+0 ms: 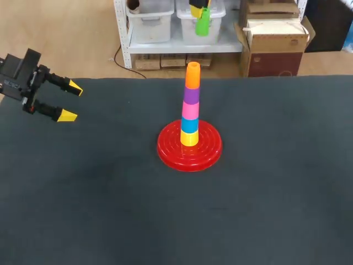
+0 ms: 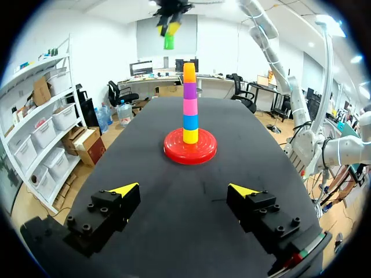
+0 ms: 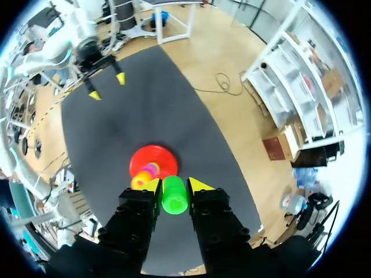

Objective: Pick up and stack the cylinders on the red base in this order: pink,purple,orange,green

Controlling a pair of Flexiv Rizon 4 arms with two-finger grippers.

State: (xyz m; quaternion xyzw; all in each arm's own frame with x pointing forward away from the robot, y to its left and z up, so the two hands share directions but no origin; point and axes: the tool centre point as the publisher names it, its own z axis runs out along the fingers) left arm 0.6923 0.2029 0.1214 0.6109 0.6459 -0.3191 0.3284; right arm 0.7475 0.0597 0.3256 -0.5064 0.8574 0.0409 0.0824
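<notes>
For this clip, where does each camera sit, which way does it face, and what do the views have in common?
Head view: fixed above and behind, facing down on the table; the left gripper enters at its left.
Left wrist view: low over the table, facing out past its own open gripper toward the stack on the red base.
Right wrist view: high overhead, facing down; the right gripper is shut on the green cylinder.
Shared: all three show the stack and red base.
</notes>
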